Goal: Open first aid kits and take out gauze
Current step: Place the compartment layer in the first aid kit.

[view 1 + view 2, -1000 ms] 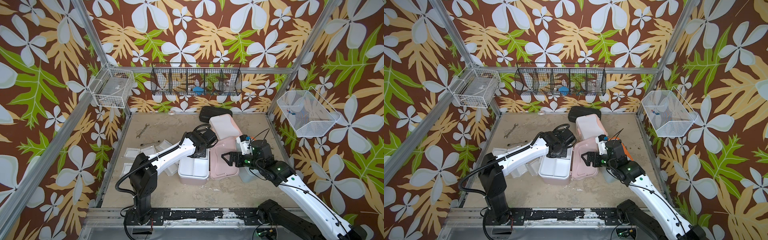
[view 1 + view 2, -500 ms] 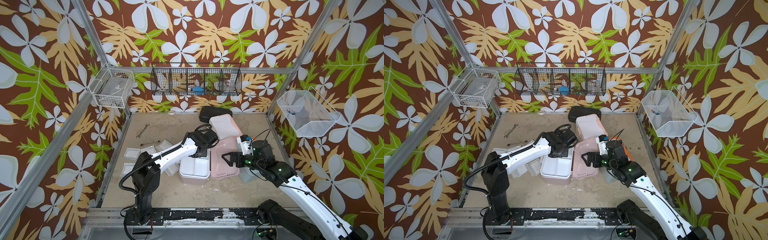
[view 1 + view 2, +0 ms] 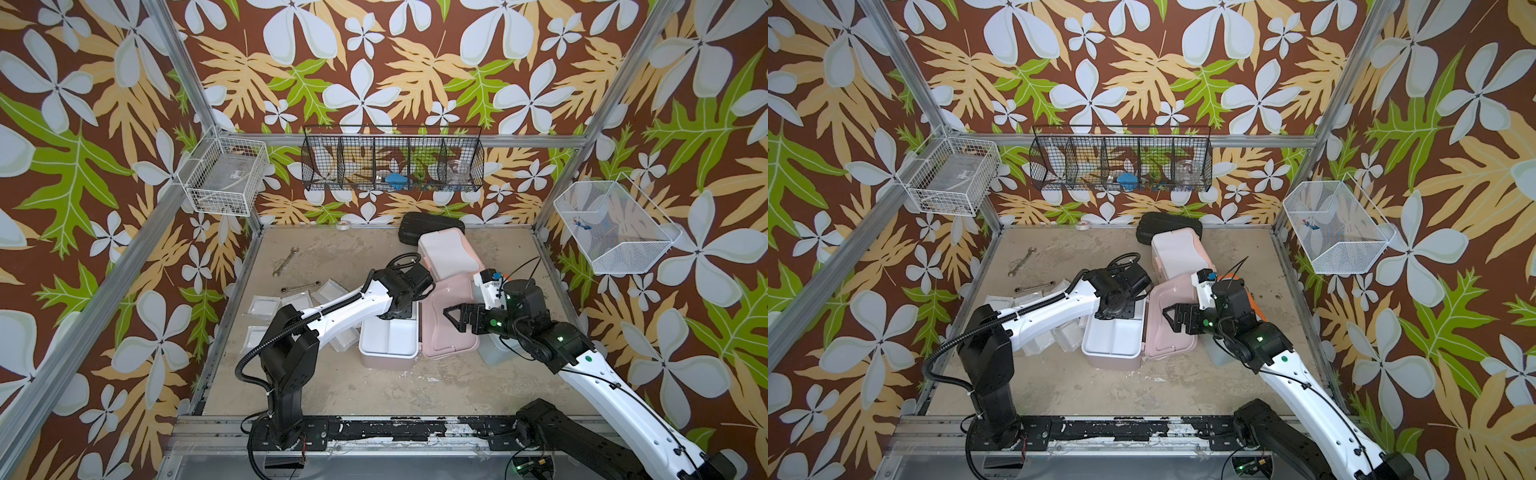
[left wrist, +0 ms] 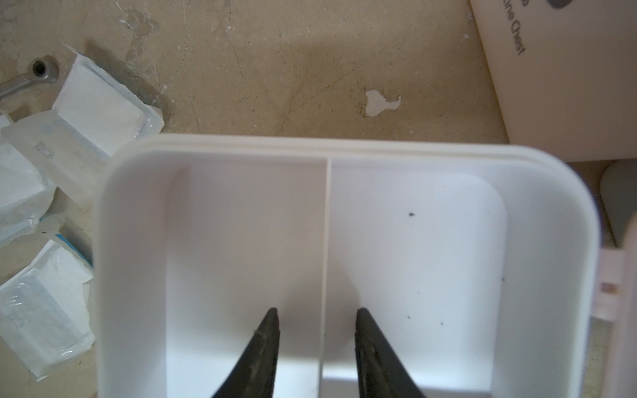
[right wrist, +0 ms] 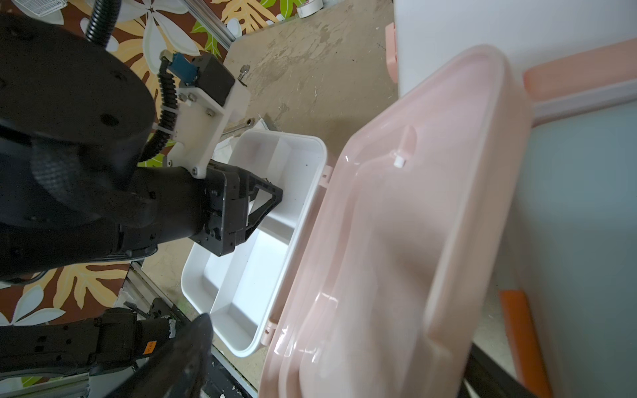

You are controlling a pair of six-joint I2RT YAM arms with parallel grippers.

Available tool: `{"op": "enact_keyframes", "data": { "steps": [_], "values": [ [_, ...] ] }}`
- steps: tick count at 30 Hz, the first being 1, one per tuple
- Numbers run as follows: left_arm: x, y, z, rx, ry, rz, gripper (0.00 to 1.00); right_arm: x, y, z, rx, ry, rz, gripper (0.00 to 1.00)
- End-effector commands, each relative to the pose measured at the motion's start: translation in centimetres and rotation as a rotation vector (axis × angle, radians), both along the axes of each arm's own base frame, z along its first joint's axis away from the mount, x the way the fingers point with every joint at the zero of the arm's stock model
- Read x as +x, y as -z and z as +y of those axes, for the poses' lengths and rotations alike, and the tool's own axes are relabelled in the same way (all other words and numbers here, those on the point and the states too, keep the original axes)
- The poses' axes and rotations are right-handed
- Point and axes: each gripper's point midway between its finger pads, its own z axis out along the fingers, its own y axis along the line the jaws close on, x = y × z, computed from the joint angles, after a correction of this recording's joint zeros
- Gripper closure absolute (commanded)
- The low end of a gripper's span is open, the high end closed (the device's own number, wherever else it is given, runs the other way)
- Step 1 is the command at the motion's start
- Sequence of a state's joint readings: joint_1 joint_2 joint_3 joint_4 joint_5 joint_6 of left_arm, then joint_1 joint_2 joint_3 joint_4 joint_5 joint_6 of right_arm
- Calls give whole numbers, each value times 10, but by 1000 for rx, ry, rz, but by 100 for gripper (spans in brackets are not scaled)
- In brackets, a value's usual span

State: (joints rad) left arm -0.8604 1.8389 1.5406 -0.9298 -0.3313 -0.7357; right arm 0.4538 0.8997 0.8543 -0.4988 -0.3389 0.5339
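Now left gripper, jaws apart, straddles the pink kit's bare divider; right gripper, jaws wide, probably guards the lid.

White kit reads "…ine Chest".

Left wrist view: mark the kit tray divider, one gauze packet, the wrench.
kit tray divider (image 4: pixel 325 224), left wrist view, on the middle of the thin centre wall.
gauze packet (image 4: pixel 100 103), left wrist view, on the centre of the white pad.
wrench (image 4: pixel 48 75), left wrist view, on the rim of the ring head.
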Motion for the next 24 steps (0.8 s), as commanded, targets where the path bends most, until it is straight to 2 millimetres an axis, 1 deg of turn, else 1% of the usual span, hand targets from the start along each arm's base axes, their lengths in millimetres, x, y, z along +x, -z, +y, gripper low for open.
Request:
{"op": "enact_keyframes", "data": {
  "steps": [1,4,8,14,16,19,22,24],
  "values": [
    [-11,7,-13,-71,30,56,62,0,-11,3,13,-18,-23,5],
    [-15,9,-23,-137,39,77,62,1,-19,5,21,-24,-30,4],
    [-19,6,-42,-258,46,95,62,2,-29,7,34,-30,-40,4],
    [-23,-3,-71,-463,45,109,62,1,-44,13,71,-54,-46,4],
    [-27,-10,-84,-567,49,120,62,0,-50,15,86,-61,-51,4],
    [-30,-17,-97,-669,53,130,62,-1,-58,18,103,-74,-57,4],
    [-30,-29,-97,-703,59,108,62,-2,-63,23,126,-101,-55,4],
    [-28,-39,-91,-702,53,77,61,-4,-68,28,149,-129,-56,3]
  ]
}}
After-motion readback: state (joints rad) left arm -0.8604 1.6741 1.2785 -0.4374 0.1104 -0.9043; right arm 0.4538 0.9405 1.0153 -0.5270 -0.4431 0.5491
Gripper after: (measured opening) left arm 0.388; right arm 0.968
